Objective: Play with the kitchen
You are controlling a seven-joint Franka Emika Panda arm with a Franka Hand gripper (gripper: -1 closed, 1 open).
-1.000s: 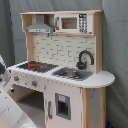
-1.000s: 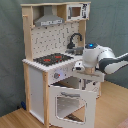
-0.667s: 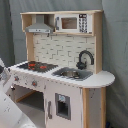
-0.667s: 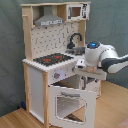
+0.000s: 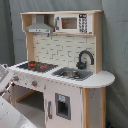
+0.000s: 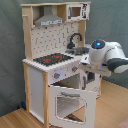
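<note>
We see the toy play kitchen (image 5: 62, 70) filling both exterior views, its oven door (image 6: 70, 102) hanging open in the second exterior view. At three o'clock the white arm (image 6: 107, 55) hovers — gripper (image 6: 90, 75) open and empty.

Wooden floor (image 6: 15, 119) visible in the second exterior view, light brown boards, bare at the second exterior view's lower left and right. The kitchen (image 6: 52, 65) stands directly on it, white side panel and light-wood frame reaching down to the boards. Oven door hangs open, swung out sideways, low above the floor. In the first exterior view the kitchen (image 5: 65, 75) base runs out of frame; floor not seen there
</note>
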